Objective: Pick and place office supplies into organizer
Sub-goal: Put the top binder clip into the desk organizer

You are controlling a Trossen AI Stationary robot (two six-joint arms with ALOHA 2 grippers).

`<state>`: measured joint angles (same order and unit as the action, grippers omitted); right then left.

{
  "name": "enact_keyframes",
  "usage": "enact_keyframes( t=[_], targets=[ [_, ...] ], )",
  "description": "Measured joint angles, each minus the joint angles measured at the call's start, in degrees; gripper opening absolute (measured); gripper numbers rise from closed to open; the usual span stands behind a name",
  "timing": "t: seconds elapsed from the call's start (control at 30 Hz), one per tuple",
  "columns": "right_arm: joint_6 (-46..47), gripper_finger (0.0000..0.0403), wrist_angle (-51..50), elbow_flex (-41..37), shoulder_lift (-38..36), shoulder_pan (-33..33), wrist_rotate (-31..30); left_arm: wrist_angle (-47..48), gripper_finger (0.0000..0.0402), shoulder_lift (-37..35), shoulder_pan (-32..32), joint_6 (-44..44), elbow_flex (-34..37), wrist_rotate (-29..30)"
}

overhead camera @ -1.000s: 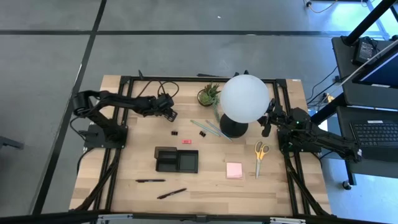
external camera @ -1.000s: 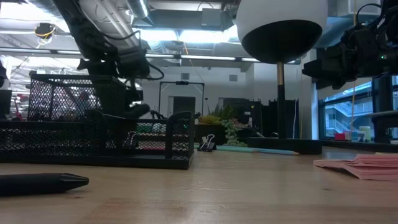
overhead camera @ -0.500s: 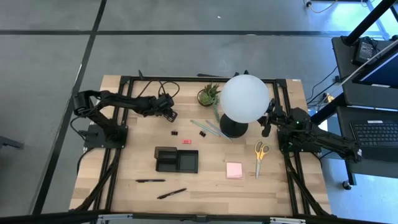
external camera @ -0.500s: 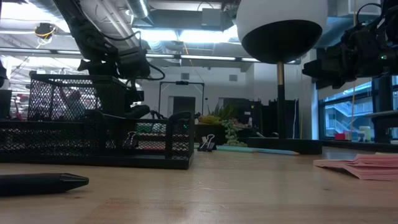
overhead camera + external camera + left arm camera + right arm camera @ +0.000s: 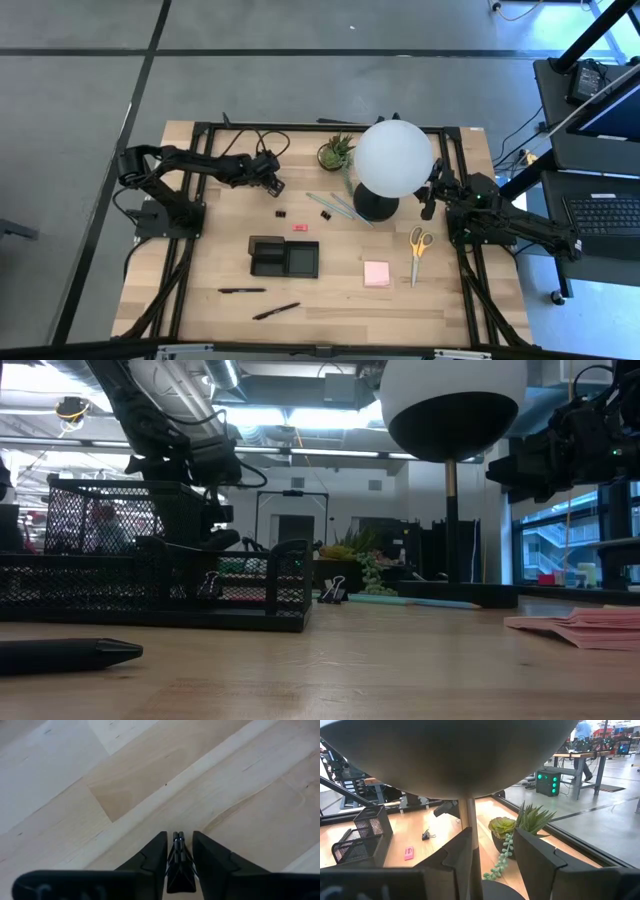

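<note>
My left gripper (image 5: pixel 272 183) hangs over the table's far left part, shut on a small black binder clip (image 5: pixel 180 872). Two more binder clips (image 5: pixel 282 213) and a pink eraser (image 5: pixel 299 227) lie on the wood just beyond the black mesh organizer (image 5: pixel 285 258). Pale-green pencils (image 5: pixel 338 207) lie by the lamp's base. Yellow-handled scissors (image 5: pixel 418 250) and a pink sticky-note pad (image 5: pixel 377 273) lie to the right. Two black pens (image 5: pixel 242 290) lie near the front edge. My right gripper (image 5: pixel 430 200) waits open and level beside the lamp, holding nothing. My left gripper has the binder clip pinched between its two fingers (image 5: pixel 155 860), one on each flat side of the clip's black body. The clip's wire handles (image 5: pixel 178 840) point out along the fingers toward their tips. The fingers slant down at the table. Whether the clip touches the wood I cannot tell.
A white globe lamp (image 5: pixel 393 160) on a round black base and a small potted plant (image 5: pixel 337 152) stand at the far middle, right in front of my right gripper. The lamp's stem (image 5: pixel 469 820) shows just beyond its fingers. Bare wood lies left of the organizer.
</note>
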<state>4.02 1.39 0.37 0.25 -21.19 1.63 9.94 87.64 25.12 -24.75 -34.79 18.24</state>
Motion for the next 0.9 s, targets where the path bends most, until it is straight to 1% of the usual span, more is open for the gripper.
enact_keyframes(
  t=[0.53, 0.9],
  targets=[
    [-0.01, 0.0145, 0.0, 0.01, 0.0, 0.0, 0.0, -0.29, 0.0032, -0.07, 0.0, 0.02, -0.11, 0.24],
    [-0.01, 0.0145, 0.0, 0.0, 0.0, 0.0, 0.0, -0.9, 0.0023, -0.85, 0.0, 2.07, 0.06, -0.1]
  ],
)
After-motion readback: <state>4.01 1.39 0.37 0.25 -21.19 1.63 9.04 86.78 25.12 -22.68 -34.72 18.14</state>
